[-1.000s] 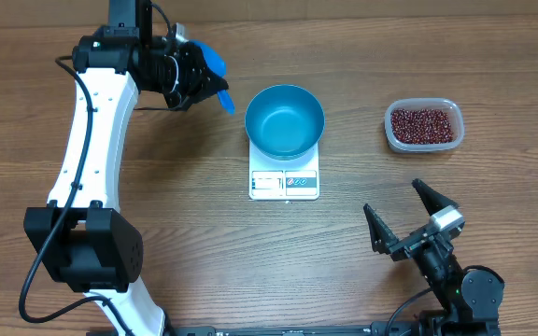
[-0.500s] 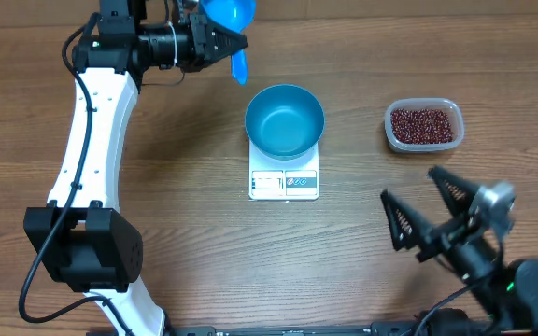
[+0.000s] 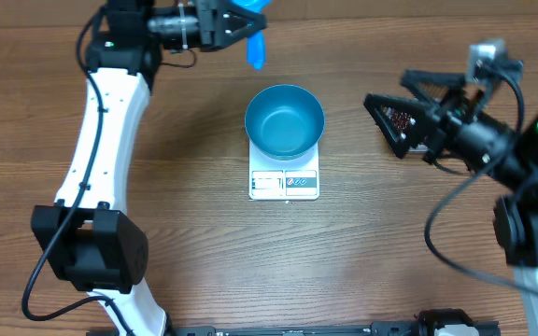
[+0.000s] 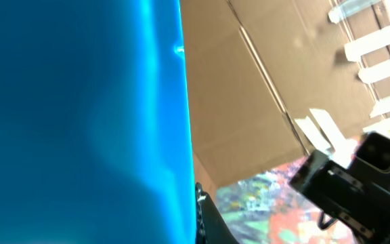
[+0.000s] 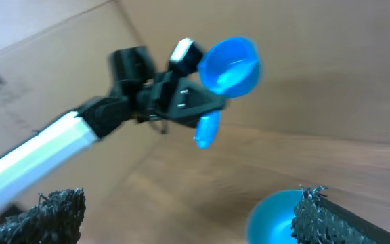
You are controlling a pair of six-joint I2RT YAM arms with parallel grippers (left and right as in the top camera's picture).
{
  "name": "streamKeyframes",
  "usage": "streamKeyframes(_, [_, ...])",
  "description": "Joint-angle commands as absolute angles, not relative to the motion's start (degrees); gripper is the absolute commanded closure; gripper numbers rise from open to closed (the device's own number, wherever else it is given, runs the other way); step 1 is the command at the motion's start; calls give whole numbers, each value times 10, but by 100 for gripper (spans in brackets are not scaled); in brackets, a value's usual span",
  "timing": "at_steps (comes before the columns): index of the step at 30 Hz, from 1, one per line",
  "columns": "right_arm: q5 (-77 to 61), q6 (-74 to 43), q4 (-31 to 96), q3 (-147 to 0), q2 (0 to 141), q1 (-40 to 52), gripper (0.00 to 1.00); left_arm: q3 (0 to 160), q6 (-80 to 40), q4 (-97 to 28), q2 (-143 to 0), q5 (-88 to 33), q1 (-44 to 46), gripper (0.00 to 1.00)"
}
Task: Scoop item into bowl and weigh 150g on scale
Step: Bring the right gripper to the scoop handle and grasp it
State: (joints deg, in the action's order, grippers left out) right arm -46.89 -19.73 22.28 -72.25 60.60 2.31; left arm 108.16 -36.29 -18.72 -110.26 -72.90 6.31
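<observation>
The blue bowl (image 3: 285, 121) stands empty on the white scale (image 3: 284, 183) at mid-table. My left gripper (image 3: 224, 21) is shut on a small blue scoop (image 3: 255, 45), held up at the far edge, left of the bowl. That scoop fills the left half of the left wrist view (image 4: 80, 122). The right wrist view shows the scoop (image 5: 229, 64) empty and the bowl's rim (image 5: 276, 217). My right gripper (image 3: 386, 88) hangs open over the clear tub, with nothing between its fingers. It hides most of the tub; a patch of red-brown beans (image 3: 402, 118) shows.
The left arm (image 3: 101, 140) runs down the table's left side. The right arm (image 3: 521, 159) reaches in from the right edge. Brown cardboard stands behind the table (image 5: 330, 41).
The left gripper has carried the scoop up and to the right, toward the far edge. The right arm has swung from the front right up to the tub, still open.
</observation>
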Motion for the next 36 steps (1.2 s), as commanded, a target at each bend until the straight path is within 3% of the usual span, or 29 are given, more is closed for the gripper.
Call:
streamKeyframes(1, [-535, -285, 204, -733, 663, 26, 0, 1093, -462, -129, -1085, -747, 93, 96])
streamKeyframes(5, [-596, -397, 117, -733, 748, 26, 0, 1093, -603, 4, -1085, -738, 109, 96])
streamKeyframes(11, [-691, -556, -143, -733, 849, 53, 40, 1093, -677, 91, -1085, -727, 139, 96])
streamKeyframes(15, [-671, -606, -249, -733, 880, 81, 45, 1093, -673, 91, -1085, -703, 150, 96])
streamKeyframes(19, [-618, -613, -263, -733, 882, 100, 46, 1093, -673, 91, -1085, -690, 151, 96])
streamKeyframes(31, [-532, -613, -265, -733, 882, 109, 81, 1093, -683, 91, -1085, -701, 151, 96])
streamKeyframes(36, [-531, -613, -266, -733, 882, 109, 82, 1093, -683, 91, -1085, -701, 152, 96])
